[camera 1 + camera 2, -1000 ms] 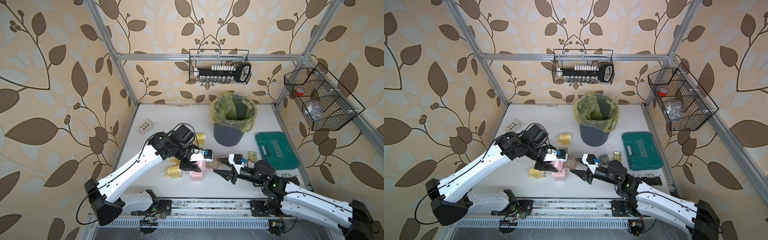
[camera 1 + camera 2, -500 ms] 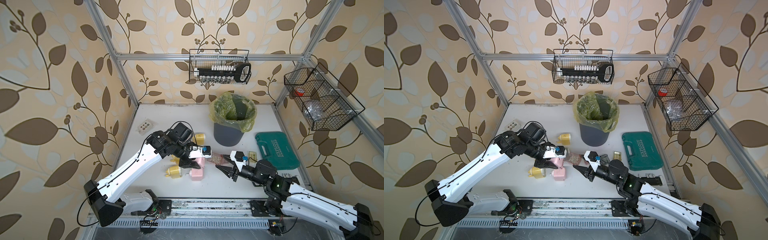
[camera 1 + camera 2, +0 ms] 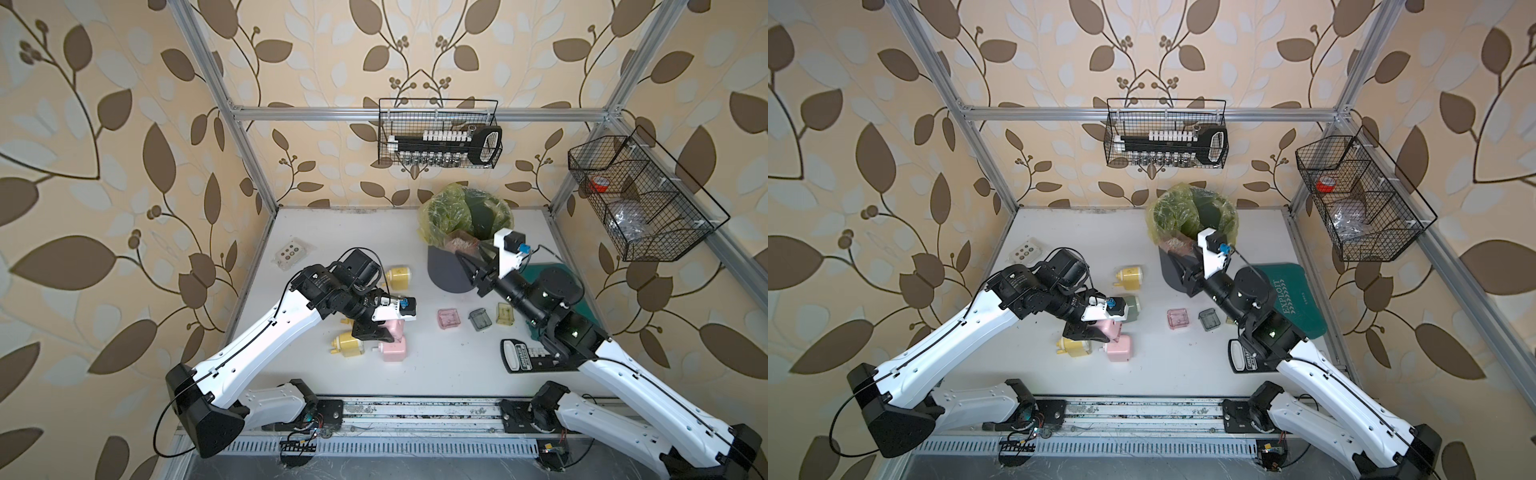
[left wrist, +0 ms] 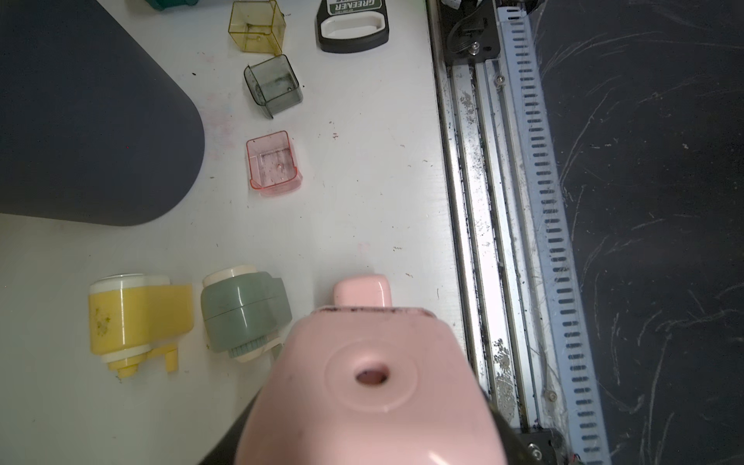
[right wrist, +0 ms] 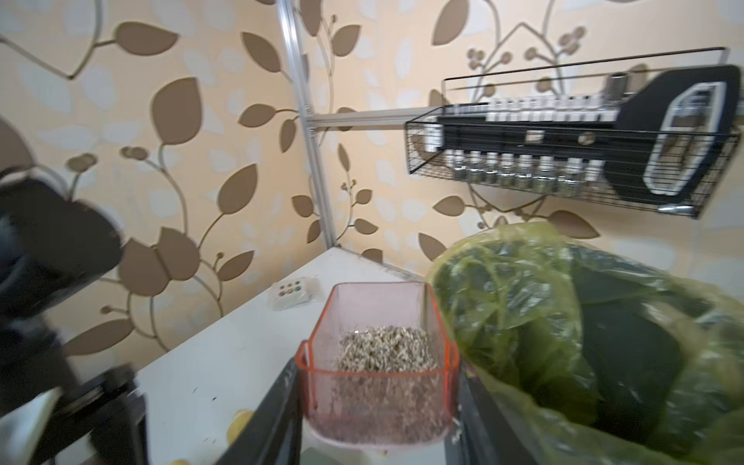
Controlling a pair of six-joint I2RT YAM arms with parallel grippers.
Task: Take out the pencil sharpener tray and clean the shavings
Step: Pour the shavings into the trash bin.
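The left claw [image 3: 375,331] is clamped on a pink sharpener [image 4: 370,382], gripping it from both sides left of the table's [image 3: 415,382] middle. A small white box [image 3: 291,251] lies near the far left corner. Around the claw sit a yellow sharpener [image 3: 348,344] and the other pink sharpener [image 3: 392,349] toward the near edge. A grey-green sharpener [image 3: 1131,308] sits just beside it, and a second yellow sharpener [image 3: 399,277] farther back.

Right of the middle, three open trays lie in a row, apart from one another: an empty pink tray [image 3: 449,319], a grey tray [image 3: 478,319] and a yellow tray [image 3: 504,312].

Behind them, toward the far edge, stands the dark bin [image 3: 446,274] lined with a green bag [image 3: 440,216]. The right claw [image 3: 467,259] is closed on a second pink tray [image 5: 378,386], one finger on each side. It holds the tray upright at the bin's near rim, just beside the bag; whether they touch I cannot tell. The shavings [image 5: 386,350] lie heaped inside this tray.

A black tool holder [image 3: 523,357] lies near the near right corner, and a green case [image 3: 1296,299] along the right edge.
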